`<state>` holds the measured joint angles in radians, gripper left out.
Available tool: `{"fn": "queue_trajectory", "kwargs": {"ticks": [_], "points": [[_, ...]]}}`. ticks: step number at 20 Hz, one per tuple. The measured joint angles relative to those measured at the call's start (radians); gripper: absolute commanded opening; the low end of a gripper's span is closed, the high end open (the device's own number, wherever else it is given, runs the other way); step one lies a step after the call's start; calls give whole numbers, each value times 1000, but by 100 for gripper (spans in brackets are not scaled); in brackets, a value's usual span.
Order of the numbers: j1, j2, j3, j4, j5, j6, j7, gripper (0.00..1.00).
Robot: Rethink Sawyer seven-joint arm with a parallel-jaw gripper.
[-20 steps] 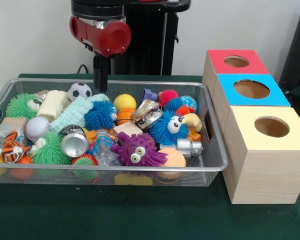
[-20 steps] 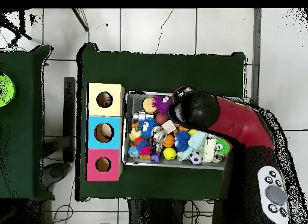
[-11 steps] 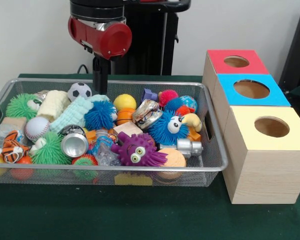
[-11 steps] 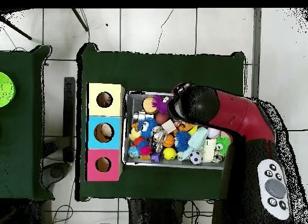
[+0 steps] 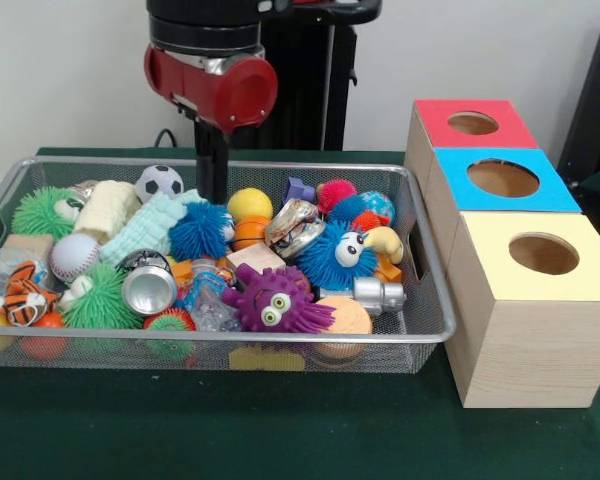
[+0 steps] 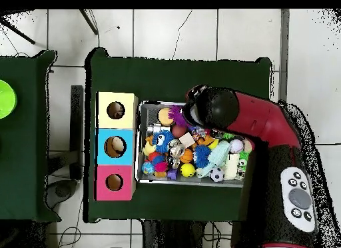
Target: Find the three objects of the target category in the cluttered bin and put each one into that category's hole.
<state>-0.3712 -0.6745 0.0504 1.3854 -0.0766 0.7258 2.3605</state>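
Gripper point(image 5: 212, 190) (grip state can't be told) hangs behind blue spiky ball point(image 5: 199, 230), beside yellow ball point(image 5: 249, 204).

The red arm point(image 6: 256, 122) reaches over the toy-filled bin point(image 6: 193, 181).

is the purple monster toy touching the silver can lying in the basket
Apart. In the front view the purple monster toy and the silver can lie side by side, with a clear crinkly item filling the gap between them.
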Motion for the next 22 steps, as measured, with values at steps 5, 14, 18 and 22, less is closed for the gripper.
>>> {"fn": "queue_trajectory", "kwargs": {"ticks": [5, 14, 18, 22], "points": [[42, 34, 0, -29, 0, 0, 0, 0], [94, 81, 0, -99, -3, 44, 0, 0], [91, 75, -7, -128, -5, 157, 0, 0], [80, 60, -11, -133, -7, 256, 0, 0]]}}
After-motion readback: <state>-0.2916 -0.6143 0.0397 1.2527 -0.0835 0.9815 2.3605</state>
